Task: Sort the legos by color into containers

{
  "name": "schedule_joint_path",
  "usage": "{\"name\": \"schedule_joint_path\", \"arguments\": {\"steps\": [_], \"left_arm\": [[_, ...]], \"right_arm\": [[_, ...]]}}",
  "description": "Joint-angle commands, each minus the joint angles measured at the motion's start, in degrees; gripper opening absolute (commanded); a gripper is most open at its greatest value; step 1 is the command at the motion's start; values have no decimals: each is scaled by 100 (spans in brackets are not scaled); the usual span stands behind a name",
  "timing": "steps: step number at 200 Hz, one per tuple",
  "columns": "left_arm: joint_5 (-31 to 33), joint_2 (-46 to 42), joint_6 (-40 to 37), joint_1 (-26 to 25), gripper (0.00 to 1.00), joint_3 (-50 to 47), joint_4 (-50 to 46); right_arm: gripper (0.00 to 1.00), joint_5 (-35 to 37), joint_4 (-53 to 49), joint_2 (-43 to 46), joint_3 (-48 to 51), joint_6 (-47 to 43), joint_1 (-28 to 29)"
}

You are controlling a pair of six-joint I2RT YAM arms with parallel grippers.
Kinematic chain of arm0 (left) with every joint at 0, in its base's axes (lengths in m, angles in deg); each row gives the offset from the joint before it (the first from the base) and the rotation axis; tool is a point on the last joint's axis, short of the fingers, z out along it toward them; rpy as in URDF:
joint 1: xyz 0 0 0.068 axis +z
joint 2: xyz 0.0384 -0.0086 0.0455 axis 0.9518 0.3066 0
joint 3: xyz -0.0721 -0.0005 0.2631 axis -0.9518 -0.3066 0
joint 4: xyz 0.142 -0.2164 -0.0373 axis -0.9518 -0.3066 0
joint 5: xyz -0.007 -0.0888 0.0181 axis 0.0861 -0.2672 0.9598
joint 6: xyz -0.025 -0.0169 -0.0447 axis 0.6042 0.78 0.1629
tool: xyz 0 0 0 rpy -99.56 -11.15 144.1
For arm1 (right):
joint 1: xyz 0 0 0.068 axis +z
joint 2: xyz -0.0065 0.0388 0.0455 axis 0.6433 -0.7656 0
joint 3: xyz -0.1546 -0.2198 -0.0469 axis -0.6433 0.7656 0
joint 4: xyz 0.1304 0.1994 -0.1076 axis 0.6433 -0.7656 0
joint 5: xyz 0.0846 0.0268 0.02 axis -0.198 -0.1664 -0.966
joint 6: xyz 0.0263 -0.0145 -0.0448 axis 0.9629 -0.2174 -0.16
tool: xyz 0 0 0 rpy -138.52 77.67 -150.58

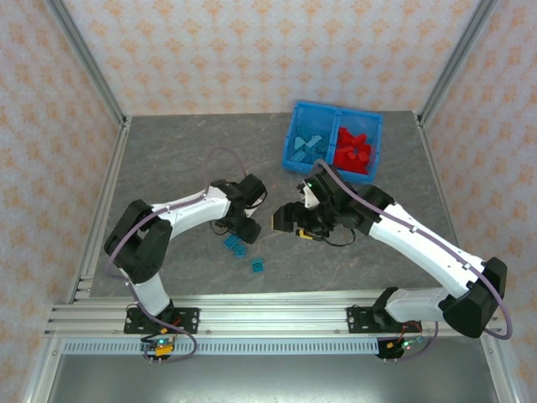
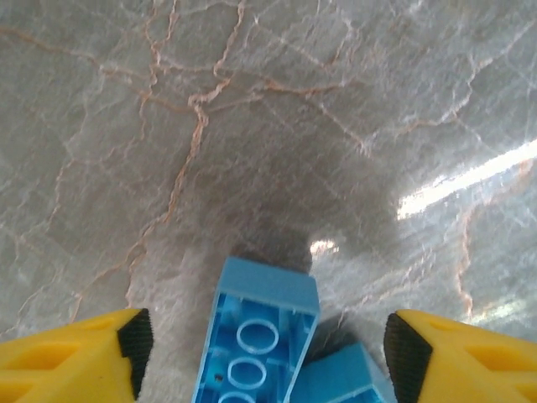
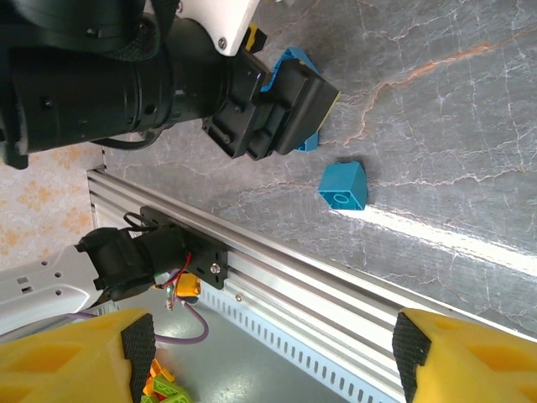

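Observation:
Two teal legos (image 1: 236,243) lie on the table under my left gripper (image 1: 242,227). In the left wrist view a long teal lego (image 2: 260,332) lies upside down between the open jaws of the left gripper (image 2: 270,346), with a gap on each side. A second teal lego (image 2: 346,378) leans against it. A small teal lego (image 1: 258,266) (image 3: 342,186) sits alone nearer the front. My right gripper (image 1: 284,220) (image 3: 273,353) hovers open and holds nothing. The blue bin (image 1: 336,109) holds teal legos (image 1: 307,147) in its left container and red legos (image 1: 352,153) in its right.
The aluminium rail (image 1: 268,315) runs along the table's near edge, and the right wrist view looks over the rail (image 3: 336,285). My two grippers face each other closely at mid-table. The left arm's black wrist (image 3: 168,84) sits near the right gripper.

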Motion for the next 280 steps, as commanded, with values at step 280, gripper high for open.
{"name": "schedule_joint_path", "arguments": {"steps": [280], "left_arm": [[-490, 1022, 2852, 420, 30, 4236, 1369]], "right_arm": [[77, 2772, 434, 1231, 750, 1217, 29]]}}
